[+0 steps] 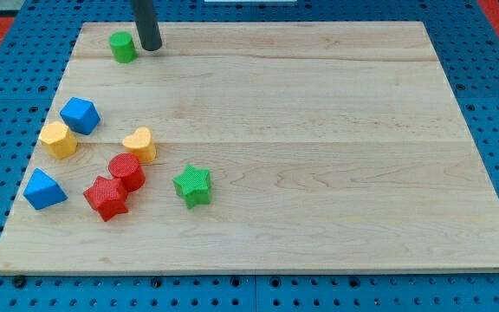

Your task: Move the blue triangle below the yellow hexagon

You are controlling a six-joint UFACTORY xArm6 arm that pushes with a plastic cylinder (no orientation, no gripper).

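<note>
My tip [151, 48], no gripper, sits beside the green cylinder [123, 47], far from the blue triangle [44, 190]

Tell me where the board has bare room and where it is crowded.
Bare: the whole right side of the wooden board, everything right of the green star. Crowded: the left edge, where blue triangle, yellow hexagon, blue cube, yellow heart and two red blocks cluster.
</note>
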